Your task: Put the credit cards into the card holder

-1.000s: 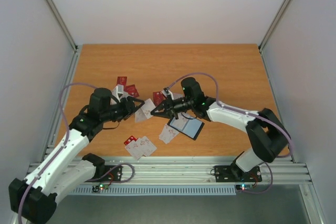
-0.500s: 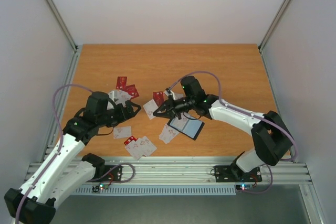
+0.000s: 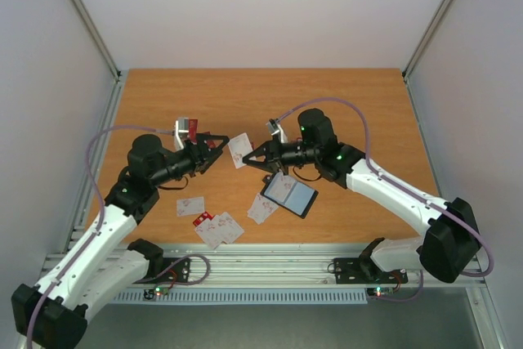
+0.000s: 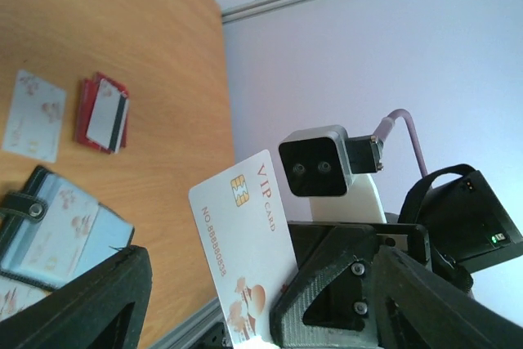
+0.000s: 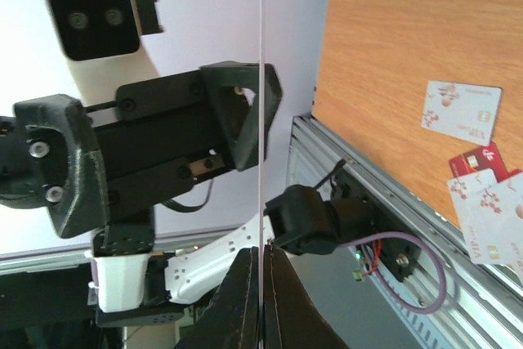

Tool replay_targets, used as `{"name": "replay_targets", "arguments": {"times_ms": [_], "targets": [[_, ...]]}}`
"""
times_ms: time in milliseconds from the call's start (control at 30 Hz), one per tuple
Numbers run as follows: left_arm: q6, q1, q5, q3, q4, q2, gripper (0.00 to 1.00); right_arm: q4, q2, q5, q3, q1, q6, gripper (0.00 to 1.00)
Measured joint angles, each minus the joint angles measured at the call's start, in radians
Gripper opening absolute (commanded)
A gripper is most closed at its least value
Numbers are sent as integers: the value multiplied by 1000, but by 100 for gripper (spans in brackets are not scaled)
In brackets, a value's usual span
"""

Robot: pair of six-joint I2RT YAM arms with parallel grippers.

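My right gripper (image 3: 255,155) is shut on the lower edge of a white credit card (image 3: 239,149), held upright above the table. In the right wrist view that card (image 5: 261,79) is edge-on, pinched between the fingertips (image 5: 245,300). My left gripper (image 3: 219,146) faces it from the left, open, its tips just short of the card. The left wrist view shows the card's (image 4: 245,243) printed face. The card holder (image 3: 291,194) lies open on the table below the right gripper, black with a pale inside. It also appears as the card holder (image 4: 57,230) in the left wrist view.
Loose white cards lie on the table: one card (image 3: 190,205), a small pile (image 3: 218,228) near the front rail, and one (image 3: 261,208) beside the holder. Red cards (image 3: 189,127) lie behind the left gripper. A red stack topped by a striped card (image 4: 105,114) is farther off.
The left gripper opened and a white card now lies on the table front-left. Both grippers rose and shifted away from the front; the right one kept its card.
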Motion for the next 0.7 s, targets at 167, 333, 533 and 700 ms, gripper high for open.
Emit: {"name": "replay_targets", "arguments": {"times_ms": [167,333,533,700], "targets": [[-104,0,40,-26,154,47,57,37,-12,16,10,0,37,1],[-174,0,76,-32,288,102,34,52,-13,20,23,0,56,1],[-221,0,100,-33,373,151,9,86,-24,25,24,-5,71,1],[-247,1,114,-35,434,174,0,103,-26,25,29,-6,82,8]]}}
